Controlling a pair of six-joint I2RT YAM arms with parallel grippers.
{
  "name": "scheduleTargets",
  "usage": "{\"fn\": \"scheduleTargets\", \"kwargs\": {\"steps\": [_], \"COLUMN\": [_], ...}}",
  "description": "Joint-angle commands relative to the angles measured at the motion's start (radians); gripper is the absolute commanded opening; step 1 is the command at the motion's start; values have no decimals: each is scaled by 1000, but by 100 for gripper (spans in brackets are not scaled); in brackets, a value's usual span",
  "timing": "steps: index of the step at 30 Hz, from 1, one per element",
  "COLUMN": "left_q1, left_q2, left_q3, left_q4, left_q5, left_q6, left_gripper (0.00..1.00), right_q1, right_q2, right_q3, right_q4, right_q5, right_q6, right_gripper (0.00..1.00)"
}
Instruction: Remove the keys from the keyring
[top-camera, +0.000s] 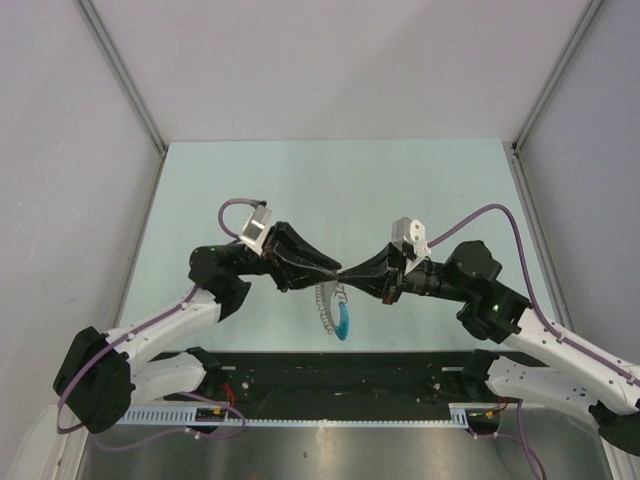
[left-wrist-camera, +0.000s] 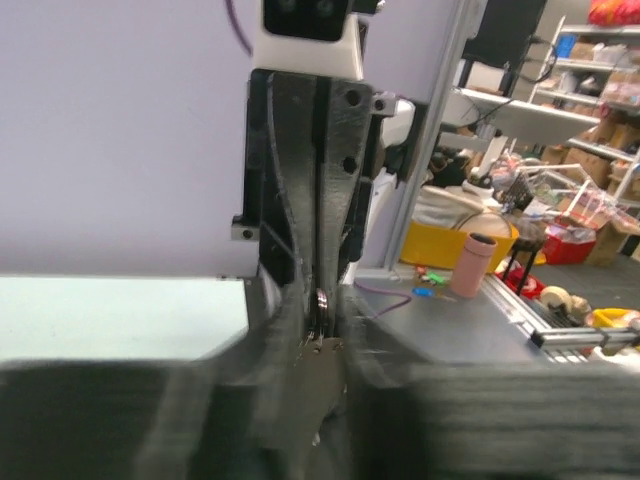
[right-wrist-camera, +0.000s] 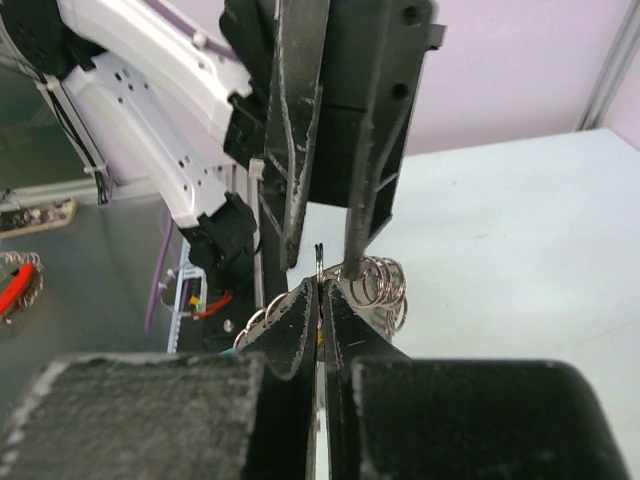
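Overhead view looking down, 2 wrist views close-up — facing each other across keyring (right-wrist-camera: 318, 258)

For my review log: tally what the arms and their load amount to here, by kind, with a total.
Grippers: 2 (left gripper, right gripper)
Keyring: 1
Bunch of silvery rings: 1, pieces too small to count singly
Blue piece: 1
Total: 5

Right fingers (left-wrist-camera: 297, 200) upright, pressed together, tips pinching keyring (left-wrist-camera: 322, 302); left fingers (left-wrist-camera: 280, 385) blurred below; shelves (left-wrist-camera: 590, 125) behind.
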Motion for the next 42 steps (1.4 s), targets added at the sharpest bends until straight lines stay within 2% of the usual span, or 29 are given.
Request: {"fn": "scheduleTargets", "kwargs": {"steps": [1, 3, 5, 6, 7, 10, 15, 17, 22, 26, 30, 35, 41, 42], "left_q1": [-3, -3, -3, -3, -3, -3, -5, -8, -26, -61, -77, -89, -95, -97], "left_q2": [-24, -46, -67, -69, -73, -61, -20, -12, 8, 34, 55, 86, 123, 131], "left_q3": [62, 88, 116, 143, 155, 201, 255, 261, 284, 350, 376, 410, 461, 465], "left_q4": [-217, -369, -503, -588, -716, -876, -964, -980, -1026, -1172, -1227, -1277, -1369, -1375], "left_q5": [-16, -24, -22, -27, -38, -29, 19, 51, 94, 114, 157, 156, 152, 154], "left_q6": [145, 206, 350, 403, 497, 595, 636, 641, 671, 743, 803, 826, 875, 880], "left_gripper": [38, 48, 54, 63, 63, 62, 58, 57, 51, 49, 45, 38, 36, 33], "right_q1": [-22, -40, -69, -77, -86, -103, -114, -112, -112, -114, -114, -114, -114, -115], "right_q2": [-49, -60, -65, -61, -58, -31, 49, 83, 104, 130, 153, 164, 170, 172], "right_q3": [25, 39, 60, 71, 83, 152, 303, 349, 366, 367, 366, 366, 366, 366], "right_q4": [-118, -204, -302, -334, -406, -551, -773, -813, -810, -784, -747, -732, -730, -729], "right_q5": [11, 16, 7, 5, 2, 9, 19, 16, -12, -39, -82, -98, -110, -109], "right_q6": [-60, -65, -94, -100, -108, -131, -142, -140, -122, -94, -76, -73, -73, -73], "right_gripper": [0, 0, 0, 0, 0, 0, 0, 0, 0, 0, 0, 0, 0, 0]}}
